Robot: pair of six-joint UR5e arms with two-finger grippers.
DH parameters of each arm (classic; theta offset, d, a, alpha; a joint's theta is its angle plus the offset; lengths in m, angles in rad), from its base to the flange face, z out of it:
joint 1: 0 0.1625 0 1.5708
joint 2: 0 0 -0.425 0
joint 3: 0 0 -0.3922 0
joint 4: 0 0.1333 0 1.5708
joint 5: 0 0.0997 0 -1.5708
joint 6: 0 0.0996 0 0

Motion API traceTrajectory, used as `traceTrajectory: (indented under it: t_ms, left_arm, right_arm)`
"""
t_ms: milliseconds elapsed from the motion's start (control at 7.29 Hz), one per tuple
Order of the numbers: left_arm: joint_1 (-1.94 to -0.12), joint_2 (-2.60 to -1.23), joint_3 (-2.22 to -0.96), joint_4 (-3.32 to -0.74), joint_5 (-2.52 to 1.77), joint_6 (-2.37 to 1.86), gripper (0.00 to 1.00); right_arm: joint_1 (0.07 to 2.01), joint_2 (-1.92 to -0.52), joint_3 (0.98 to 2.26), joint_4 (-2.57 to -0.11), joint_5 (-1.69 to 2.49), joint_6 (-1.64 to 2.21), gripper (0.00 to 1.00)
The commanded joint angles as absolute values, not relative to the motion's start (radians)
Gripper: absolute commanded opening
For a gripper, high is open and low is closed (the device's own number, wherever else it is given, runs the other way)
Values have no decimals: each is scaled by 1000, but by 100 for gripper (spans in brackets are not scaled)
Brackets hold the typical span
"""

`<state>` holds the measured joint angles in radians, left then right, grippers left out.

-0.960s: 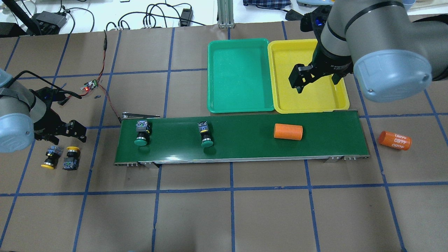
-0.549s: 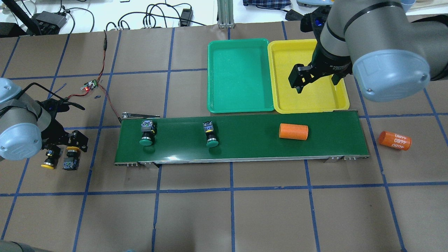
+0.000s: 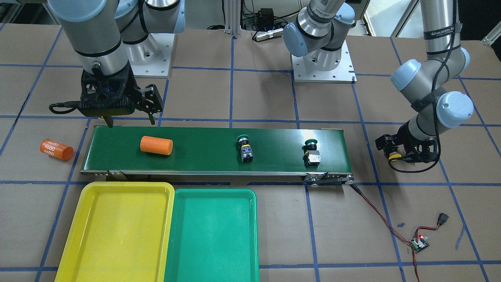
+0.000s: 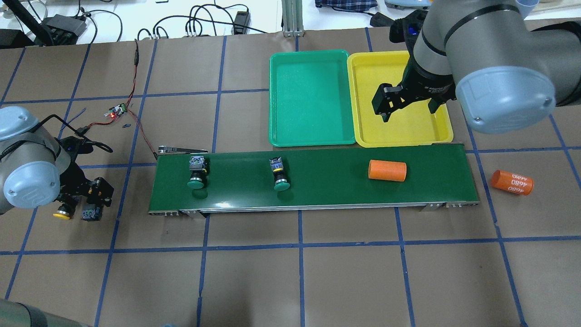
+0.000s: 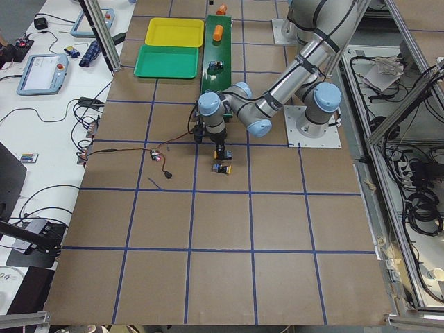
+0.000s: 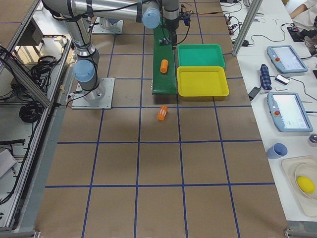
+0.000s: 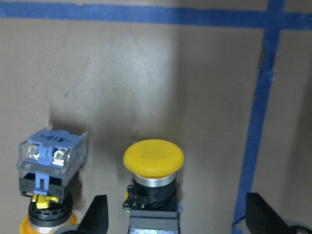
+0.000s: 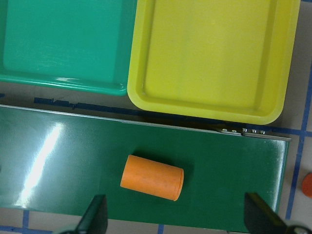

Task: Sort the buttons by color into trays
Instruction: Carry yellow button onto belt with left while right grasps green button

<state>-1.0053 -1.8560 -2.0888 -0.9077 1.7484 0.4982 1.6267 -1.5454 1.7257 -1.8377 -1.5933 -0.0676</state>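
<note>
Two green-capped buttons (image 4: 196,171) (image 4: 278,175) lie on the dark conveyor belt (image 4: 317,190). Two yellow-capped buttons sit on the table left of the belt. My left gripper (image 4: 90,196) is low over them and open, its fingers (image 7: 97,217) straddling the right yellow button (image 7: 153,157). The other yellow button (image 7: 46,165) lies just outside the left finger. My right gripper (image 4: 405,109) hangs open and empty, high above the yellow tray (image 4: 399,131) and the belt's right end. The green tray (image 4: 313,97) stands beside the yellow one, and nothing lies in either.
An orange cylinder (image 4: 386,170) rides on the belt, below my right gripper (image 8: 178,219) in the right wrist view. A second orange cylinder (image 4: 512,181) with white digits lies right of the belt. A small circuit board (image 4: 117,110) with red wires sits at the back left.
My left gripper has come down and forward over the two yellow buttons. The green buttons and the orange cylinder have shifted rightward on the belt. The right gripper has barely moved.
</note>
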Motion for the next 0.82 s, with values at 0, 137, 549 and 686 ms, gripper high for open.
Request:
traceTrajectory:
  t_ms: [0,137,549,686]
  left_arm:
    - [-1008,-1868,-2085,-916,1764,491,34]
    - [-1009,-1865,-2083,-920,1763,492,0]
    - [-1028,-1827,-2051,-917,1683,494,0]
    - [-1051,-1809,-1981,-966,1627,491,0]
  right_arm:
    - [1631,-1528,1729,-1851,-1568,-32,100]
    - [1634,-1516,1730,-1865,-1568,-28,100]
    - [1764,-1419,1767,-2056,-1571,82,100]
    - [1805,-1384,1764,-2107,-1580,153,100]
